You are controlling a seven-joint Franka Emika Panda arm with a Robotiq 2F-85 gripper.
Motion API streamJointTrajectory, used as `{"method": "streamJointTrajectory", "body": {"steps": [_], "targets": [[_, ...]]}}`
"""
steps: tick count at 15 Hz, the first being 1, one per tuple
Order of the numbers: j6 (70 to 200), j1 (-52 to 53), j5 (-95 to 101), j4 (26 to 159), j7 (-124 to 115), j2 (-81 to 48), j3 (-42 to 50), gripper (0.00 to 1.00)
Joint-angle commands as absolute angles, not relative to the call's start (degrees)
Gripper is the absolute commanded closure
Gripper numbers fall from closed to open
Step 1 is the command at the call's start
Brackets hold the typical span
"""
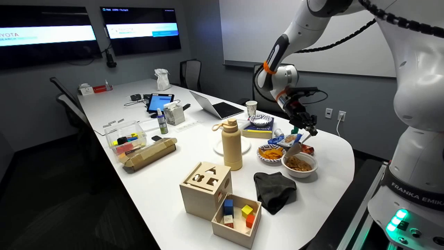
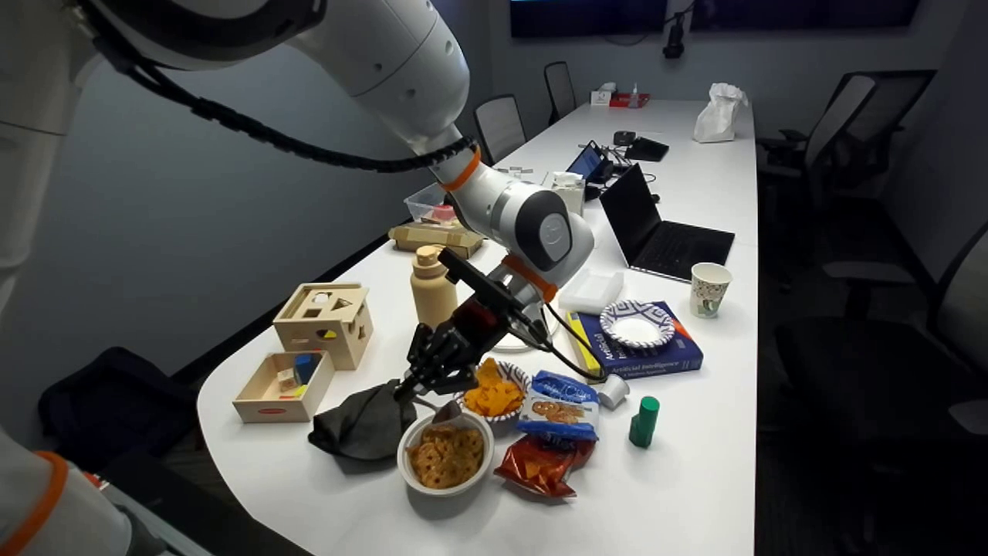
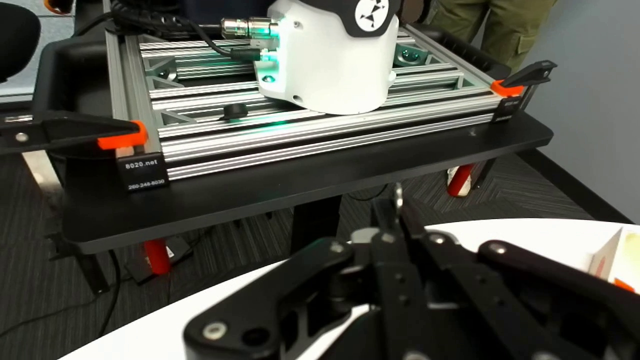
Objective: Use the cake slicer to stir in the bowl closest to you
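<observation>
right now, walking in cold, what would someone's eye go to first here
Probably the big white robot arm, looming over the table with its fingers shut on a cake slicer by the rim of the white bowl of brown snacks. After that, likely the tall tan bottle standing upright on the table and the wooden shape box near it. Two lit screens also glow beyond the table.

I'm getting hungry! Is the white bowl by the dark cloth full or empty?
It looks mostly full, not empty: brown food spreads across the bowl in both exterior views.
</observation>
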State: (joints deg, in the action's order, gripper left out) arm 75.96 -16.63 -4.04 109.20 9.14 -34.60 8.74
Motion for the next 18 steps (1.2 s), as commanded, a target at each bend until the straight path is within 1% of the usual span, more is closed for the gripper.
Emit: {"method": "streamJointTrajectory", "body": {"steps": [1, 9, 14, 18], "targets": [[74.5, -15.6, -4.1, 106.7, 3.7, -36.4, 9.7, 0.99], [72.8, -14.7, -2.0, 107.6, -5.5, -37.7, 11.8, 0.99], [68.1, -14.6, 1.2, 107.1, -1.3, -38.9, 10.4, 0.99], [67.7, -13.9, 2.6, 106.5, 1.9, -39.8, 8.7, 0.99]]}}
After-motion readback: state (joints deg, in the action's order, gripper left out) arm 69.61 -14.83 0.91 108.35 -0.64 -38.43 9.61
